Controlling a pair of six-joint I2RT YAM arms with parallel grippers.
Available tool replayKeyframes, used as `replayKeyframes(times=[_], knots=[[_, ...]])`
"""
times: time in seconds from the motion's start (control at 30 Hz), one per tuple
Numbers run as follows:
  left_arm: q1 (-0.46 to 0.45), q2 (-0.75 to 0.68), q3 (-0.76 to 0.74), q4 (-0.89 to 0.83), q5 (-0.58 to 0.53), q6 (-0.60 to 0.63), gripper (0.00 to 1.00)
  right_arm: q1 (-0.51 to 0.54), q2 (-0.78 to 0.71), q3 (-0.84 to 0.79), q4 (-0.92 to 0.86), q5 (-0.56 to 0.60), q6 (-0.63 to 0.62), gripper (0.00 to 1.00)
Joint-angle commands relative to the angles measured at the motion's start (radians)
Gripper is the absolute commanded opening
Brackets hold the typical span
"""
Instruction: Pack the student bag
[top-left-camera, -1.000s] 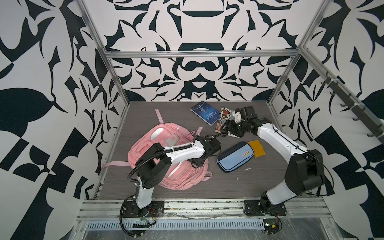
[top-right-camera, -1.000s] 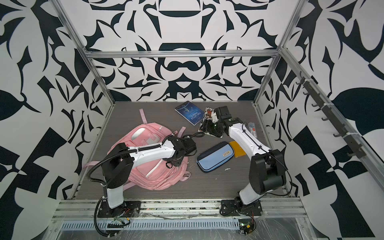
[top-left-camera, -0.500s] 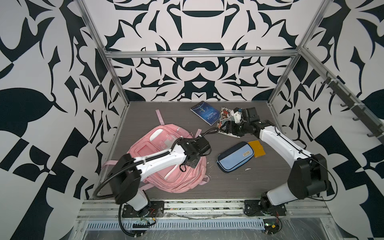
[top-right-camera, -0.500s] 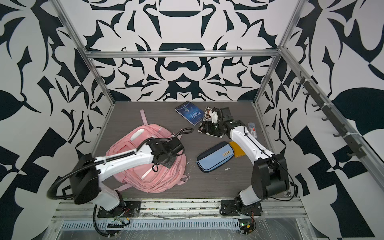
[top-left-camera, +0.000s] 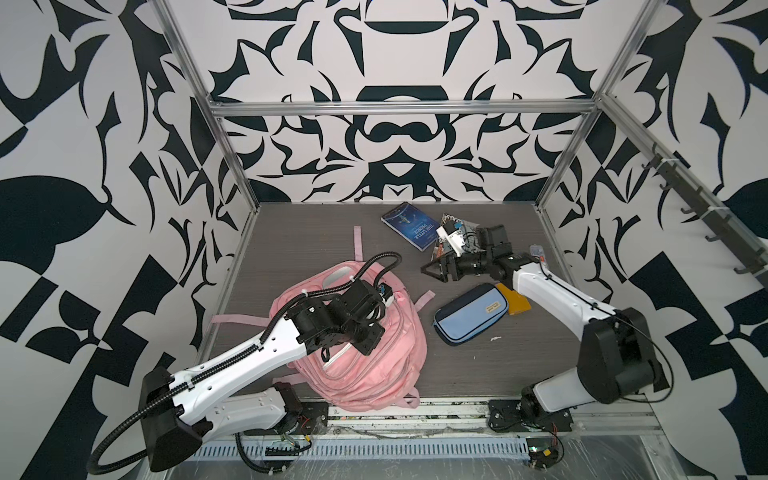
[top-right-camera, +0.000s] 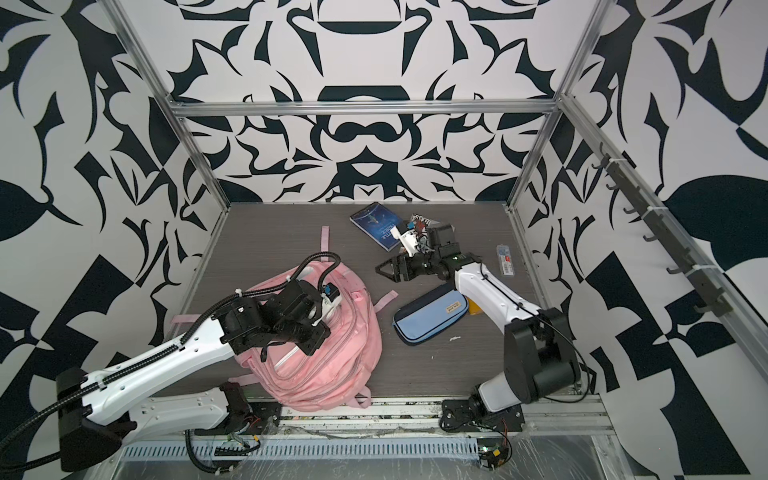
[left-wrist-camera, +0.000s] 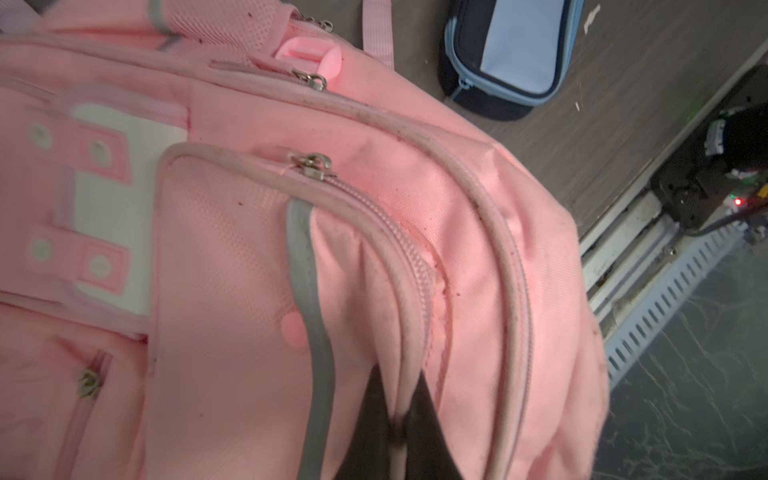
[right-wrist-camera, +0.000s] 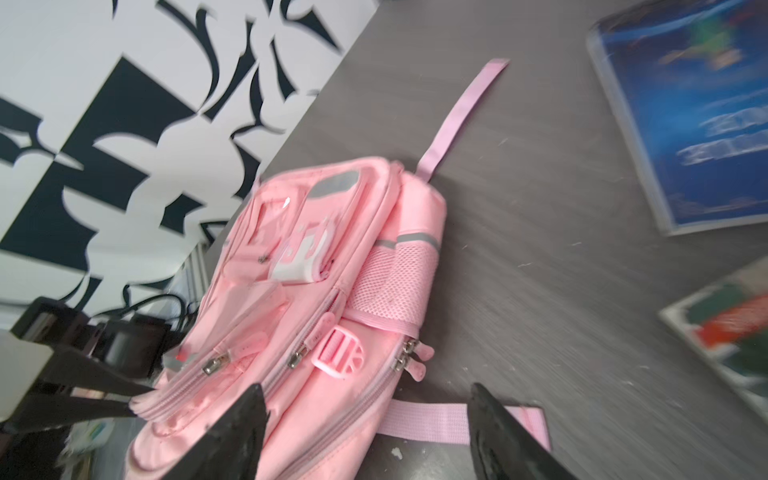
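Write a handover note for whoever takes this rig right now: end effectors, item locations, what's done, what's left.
Left end effector: shut, pinching a front-pocket zip edge of the student bag.
Right end effector: open, empty, over the table, pointing at the bag.
Pencil case and blue book lie on the table, outside the bag.
Done: nothing visibly packed; the zips in view look closed.
Left: open a compartment, load the items, zip up.
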Motion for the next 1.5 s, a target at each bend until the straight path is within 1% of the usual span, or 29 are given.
replayKeyframes(times=[0.0,0.07,0.13,0.33,0.4,0.47,0.53,0.6,0.7,0.77,0.8,0.83,0.87,0.9,0.93,0.97,1.0,1.03,1.13,1.27,1.37,1.47], knots=[[0.006,-0.028,-0.025,0.033,0.074,-0.028,0.0,0.049,0.051,0.054,-0.114,-0.07,-0.173,0.76],[0.006,-0.032,-0.042,0.029,0.076,-0.038,0.0,0.09,0.083,0.074,-0.199,-0.03,-0.257,0.76],[0.008,-0.036,-0.051,0.018,0.08,-0.043,0.0,0.122,0.098,0.072,-0.251,0.015,-0.312,0.76],[0.016,-0.066,-0.036,-0.039,0.086,-0.046,0.0,0.145,0.113,0.022,-0.239,0.098,-0.365,0.77],[0.026,-0.082,-0.026,-0.047,0.081,-0.049,0.0,0.145,0.125,0.026,-0.22,0.097,-0.365,0.77],[0.052,-0.096,-0.019,-0.056,0.076,-0.052,0.0,0.142,0.129,0.025,-0.169,0.089,-0.33,0.77],[0.079,-0.101,-0.018,-0.049,0.049,-0.047,0.0,0.128,0.128,0.014,-0.08,0.092,-0.254,0.76],[0.093,-0.074,-0.014,-0.048,0.008,-0.021,0.0,0.11,0.126,-0.009,0.026,0.09,-0.159,0.76],[0.104,0.001,0.001,-0.03,-0.063,0.001,0.0,0.106,0.116,-0.028,0.12,0.165,-0.067,0.76],[0.107,0.045,0.012,-0.01,-0.1,-0.003,0.0,0.1,0.101,-0.033,0.15,0.215,-0.026,0.77],[0.109,0.064,0.024,-0.006,-0.106,-0.009,0.1,0.097,0.088,-0.034,0.16,0.238,-0.009,0.77],[0.109,0.079,0.034,-0.009,-0.111,-0.018,0.33,0.094,0.077,-0.035,0.163,0.253,0.003,0.77],[0.109,0.092,0.05,-0.014,-0.114,-0.033,0.52,0.09,0.065,-0.035,0.162,0.272,0.014,0.77],[0.109,0.1,0.067,-0.016,-0.112,-0.047,0.65,0.086,0.053,-0.033,0.158,0.288,0.023,0.78],[0.109,0.108,0.079,-0.013,-0.113,-0.062,0.72,0.082,0.042,-0.033,0.156,0.303,0.031,0.78],[0.107,0.121,0.096,-0.016,-0.117,-0.089,0.76,0.078,0.031,-0.033,0.154,0.312,0.04,0.78],[0.103,0.139,0.118,-0.028,-0.123,-0.122,0.78,0.074,0.02,-0.037,0.155,0.322,0.047,0.79],[0.097,0.158,0.137,-0.043,-0.139,-0.157,0.83,0.071,0.013,-0.04,0.154,0.329,0.052,0.79],[0.07,0.255,0.218,-0.091,-0.197,-0.257,0.84,0.055,-0.006,-0.049,0.16,0.347,0.075,0.81],[0.033,0.419,0.348,-0.195,-0.258,-0.348,0.84,0.02,0.005,-0.036,0.157,0.347,0.102,0.81],[0.005,0.492,0.373,-0.229,-0.28,-0.392,0.84,-0.018,0.019,-0.018,0.148,0.344,0.129,0.82],[-0.012,0.516,0.345,-0.232,-0.284,-0.44,0.84,-0.059,0.037,0.005,0.127,0.352,0.165,0.82]])
